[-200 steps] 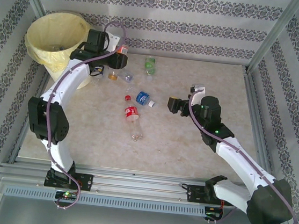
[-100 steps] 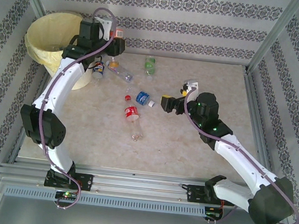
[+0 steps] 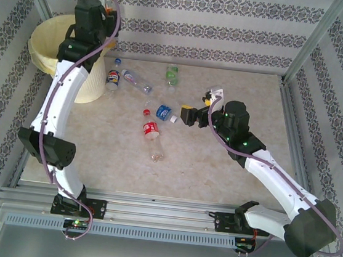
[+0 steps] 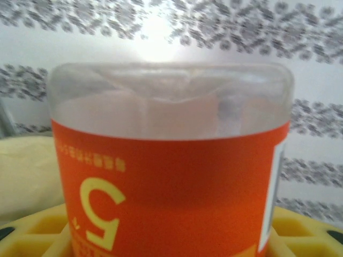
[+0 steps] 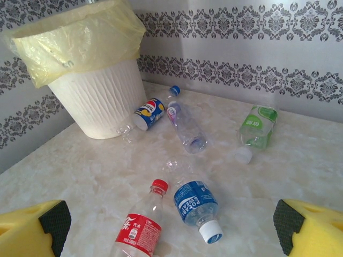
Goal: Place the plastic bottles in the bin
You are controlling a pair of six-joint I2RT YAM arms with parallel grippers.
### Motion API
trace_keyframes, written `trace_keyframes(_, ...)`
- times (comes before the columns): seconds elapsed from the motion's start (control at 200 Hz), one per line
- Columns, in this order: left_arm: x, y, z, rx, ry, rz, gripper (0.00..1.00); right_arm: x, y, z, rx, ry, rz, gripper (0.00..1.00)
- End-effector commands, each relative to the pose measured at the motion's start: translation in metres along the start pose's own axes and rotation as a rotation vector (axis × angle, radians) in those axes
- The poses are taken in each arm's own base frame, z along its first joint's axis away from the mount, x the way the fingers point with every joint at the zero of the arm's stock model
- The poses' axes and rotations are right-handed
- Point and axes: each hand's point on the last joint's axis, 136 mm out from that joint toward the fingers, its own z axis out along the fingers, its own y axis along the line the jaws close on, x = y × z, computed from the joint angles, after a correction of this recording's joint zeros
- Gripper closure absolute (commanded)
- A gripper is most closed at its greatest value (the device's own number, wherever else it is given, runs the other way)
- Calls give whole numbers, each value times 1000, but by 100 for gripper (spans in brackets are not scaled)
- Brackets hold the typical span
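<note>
My left tool (image 4: pixel 171 243) clamps orange-label bottle (image 4: pixel 170 160), high at far-right rim of bin (image 3: pixel 43 58). My right tool (image 3: pixel 188 115) wide, empty, above counter (image 3: pixel 216 171). Risk: release this close to rim drops bottle outside bin.

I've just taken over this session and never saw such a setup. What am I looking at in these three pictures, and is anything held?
Two robot arms are bolted at the table's near edge. The wide picture is from a fixed camera above and behind them; the other two from a camera on each wrist. The left end effector, raised by the bin, is shut on an orange-label bottle. The right end effector is open and empty, facing bottles on the table: a red bottle, a blue bottle, a green bottle, and by the bin a clear bottle and a blue-and-red bottle.
</note>
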Motion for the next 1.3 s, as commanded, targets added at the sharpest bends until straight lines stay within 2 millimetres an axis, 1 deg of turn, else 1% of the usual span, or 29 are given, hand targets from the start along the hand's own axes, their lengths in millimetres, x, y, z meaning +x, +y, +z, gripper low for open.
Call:
trace_keyframes(0.0, 9, 50, 24, -203, 48, 19, 66, -6, 6, 0, -11, -7, -23, 2)
trace_keyframes(0.075, 12, 71, 38, -240, 78, -22, 66, -5, 5, -1, -6, -6, -25, 2)
trace_keyframes(0.19, 17, 97, 54, -287, 107, -52, 66, -4, 4, -2, 4, -3, -30, 2)
trace_keyframes(0.335, 21, 124, 66, -328, 106, -84, 65, -3, 2, -1, 10, -1, -32, 2)
trace_keyframes(0.45, 23, 146, 74, -358, 93, -153, 65, -3, 2, -1, 13, 2, -33, 2)
trace_keyframes(0.56, 28, 159, 88, -346, 76, -248, 64, -3, 2, 1, 11, 4, -34, 2)
trace_keyframes(0.729, 35, 171, 108, -354, 34, -385, 61, -3, 2, 3, 12, 9, -35, 2)
trace_keyframes(0.779, 36, 173, 115, -344, 20, -432, 57, -3, 2, 3, 15, 9, -36, 2)
trace_keyframes(0.829, 37, 173, 123, -309, 9, -491, 49, -2, 0, 3, 22, 12, -37, 2)
trace_keyframes(0.899, 36, 174, 130, -254, 5, -578, 33, -2, 0, 3, 25, 14, -37, 2)
trace_keyframes(0.969, 32, 171, 133, -224, 3, -608, 16, 0, -1, 3, 32, 17, -36, 2)
trace_keyframes(1.024, 29, 170, 130, -216, 1, -612, 8, 2, -1, 2, 36, 17, -35, 2)
trace_keyframes(1.139, 27, 171, 123, -231, 6, -612, 2, 5, -2, 1, 40, 20, -35, 2)
trace_keyframes(1.299, 27, 171, 116, -237, 24, -593, 0, 5, -3, -2, 48, 16, -41, 2)
